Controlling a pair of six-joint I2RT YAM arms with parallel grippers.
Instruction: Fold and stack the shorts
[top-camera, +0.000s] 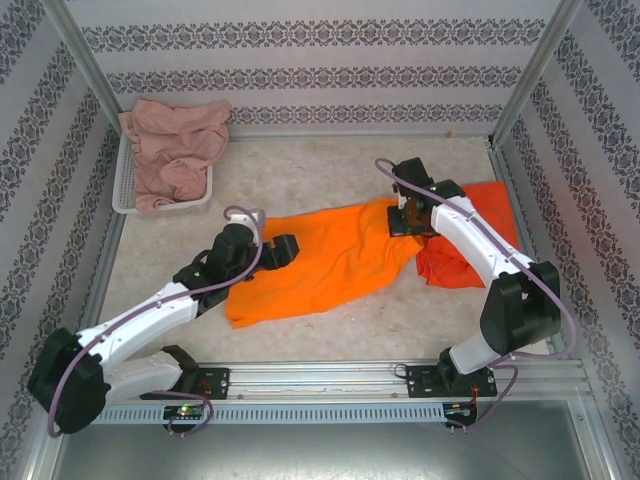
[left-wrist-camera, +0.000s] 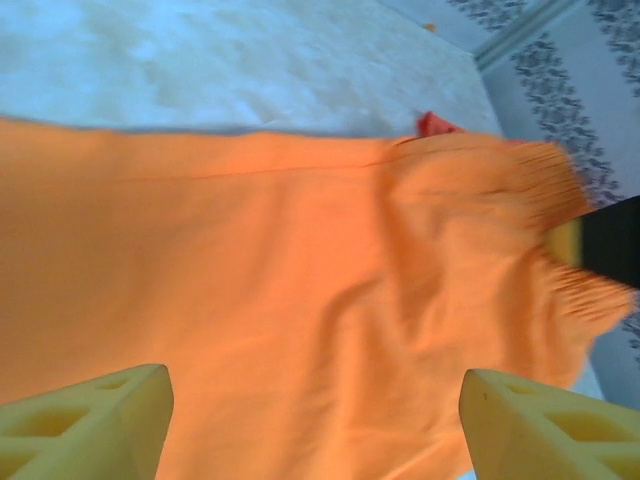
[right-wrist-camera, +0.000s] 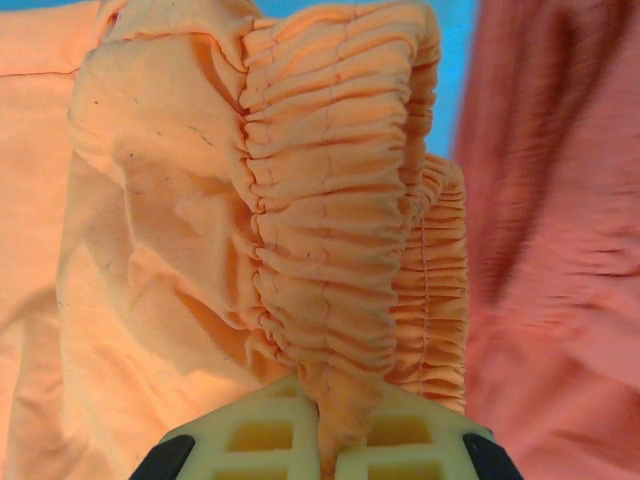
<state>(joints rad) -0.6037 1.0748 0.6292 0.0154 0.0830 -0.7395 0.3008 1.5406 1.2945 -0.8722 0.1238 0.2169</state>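
The bright orange shorts (top-camera: 320, 265) lie spread across the middle of the table. My left gripper (top-camera: 284, 250) hovers open over their left part; in the left wrist view its fingers (left-wrist-camera: 100, 420) stand wide apart above the orange shorts (left-wrist-camera: 280, 280), holding nothing. My right gripper (top-camera: 405, 215) is shut on the gathered waistband (right-wrist-camera: 330, 200) at the shorts' right end, with fabric pinched between the right gripper's (right-wrist-camera: 328, 440) jaws. The red-orange shorts (top-camera: 485, 235) lie at the right, partly under the right arm. The dusty pink shorts (top-camera: 175, 150) sit piled in the basket.
The white mesh basket (top-camera: 125, 200) stands at the back left against the wall. Patterned walls and metal posts close in the table on three sides. Bare tabletop (top-camera: 330, 170) shows behind the orange shorts and along the front.
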